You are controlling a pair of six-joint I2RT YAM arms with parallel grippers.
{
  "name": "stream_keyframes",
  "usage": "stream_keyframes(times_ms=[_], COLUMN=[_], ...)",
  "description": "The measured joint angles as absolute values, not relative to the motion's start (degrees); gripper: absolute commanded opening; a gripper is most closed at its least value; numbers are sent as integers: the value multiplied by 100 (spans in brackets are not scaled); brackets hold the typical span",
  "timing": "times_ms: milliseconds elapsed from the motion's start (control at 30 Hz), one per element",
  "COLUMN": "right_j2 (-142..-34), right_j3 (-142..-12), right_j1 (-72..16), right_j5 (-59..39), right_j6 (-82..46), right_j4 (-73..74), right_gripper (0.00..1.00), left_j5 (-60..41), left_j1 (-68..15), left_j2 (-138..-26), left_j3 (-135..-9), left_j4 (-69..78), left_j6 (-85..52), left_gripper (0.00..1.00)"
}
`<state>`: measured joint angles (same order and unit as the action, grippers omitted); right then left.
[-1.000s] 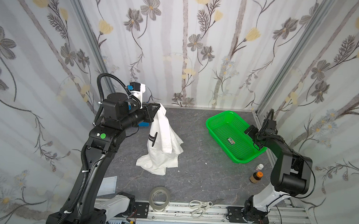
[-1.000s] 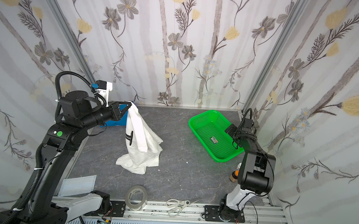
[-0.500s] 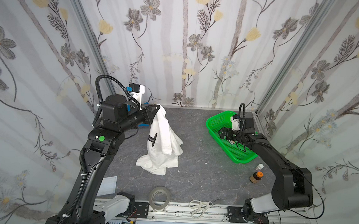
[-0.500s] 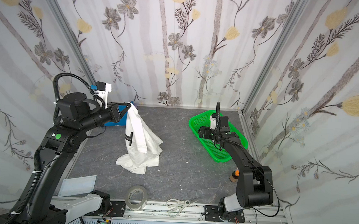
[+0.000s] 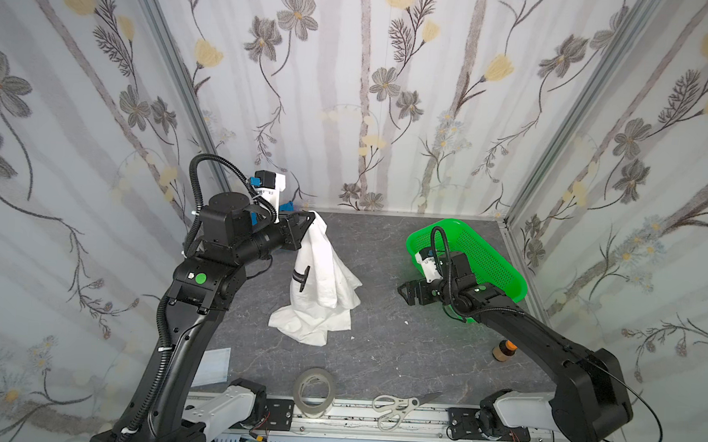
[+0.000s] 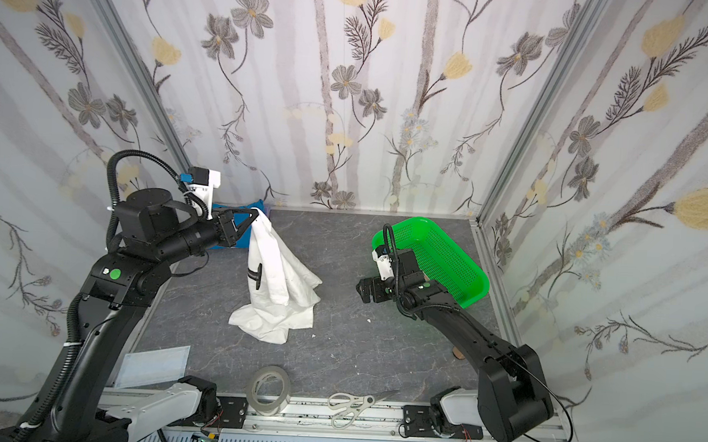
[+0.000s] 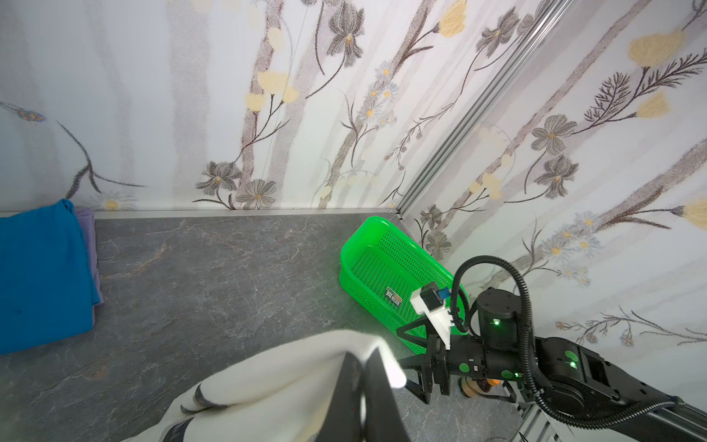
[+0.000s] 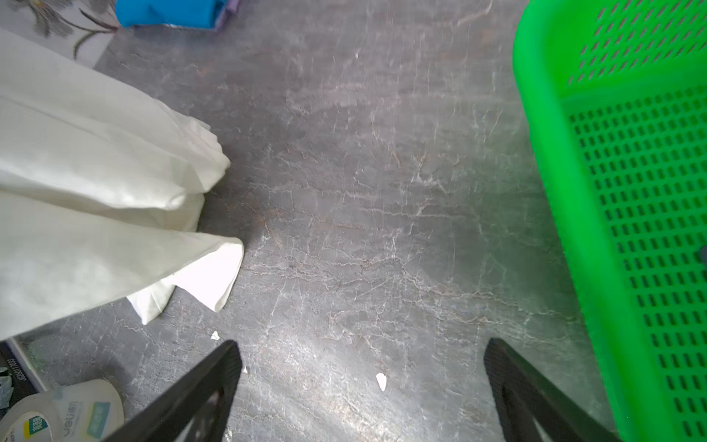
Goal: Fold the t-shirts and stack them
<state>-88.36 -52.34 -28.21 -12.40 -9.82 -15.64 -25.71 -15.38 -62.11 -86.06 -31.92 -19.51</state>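
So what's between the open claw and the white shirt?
Only bare grey table with tiny white scraps lies between the right gripper and the white shirt, seen in the right wrist view.

Floral wallpaper walls (image 5: 351,84) fill the upper frame in both top views, with aluminium corner posts (image 5: 162,33) at upper left and right. Grey marbled floor (image 5: 379,335) lies below, evenly lit.

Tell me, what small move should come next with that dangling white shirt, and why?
Probably slide the right tool across to the white shirt and pinch a free edge. The left tool holds one end up, the rest lies bunched on the table, and the right tool is open, empty, apart from it.
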Motion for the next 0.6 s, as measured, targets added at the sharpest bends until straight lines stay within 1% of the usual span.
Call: stream_keyframes(times_ms=[133,267,433,600], right_j2=[-9780,-10468,-11288,-12184], right_j3=[-5564,-6053,-6973,-8270], right_j1=[-2882,-2753,-2263,-1697], right_j5=[-1302,-989,-626,-552], right_j6=[-1096,-1153,-1168,-982], right_j4=[-1492,-1487,-1706,-2086], right_gripper=[100,100,100,100], left_j5=[-2567,-2545,-2499,-2418], left_j1=[-1538,-1538,-1531,-1531], left_j2=[-6139,-6051,-6023,-5964], left_j3=[-8604,-8573,-8549,-8536], left_j4=[-3197,-3199,-3256,-3308], left_j6=[-1946,-1905,-1817,-1798], left_gripper=[0,0,0,0])
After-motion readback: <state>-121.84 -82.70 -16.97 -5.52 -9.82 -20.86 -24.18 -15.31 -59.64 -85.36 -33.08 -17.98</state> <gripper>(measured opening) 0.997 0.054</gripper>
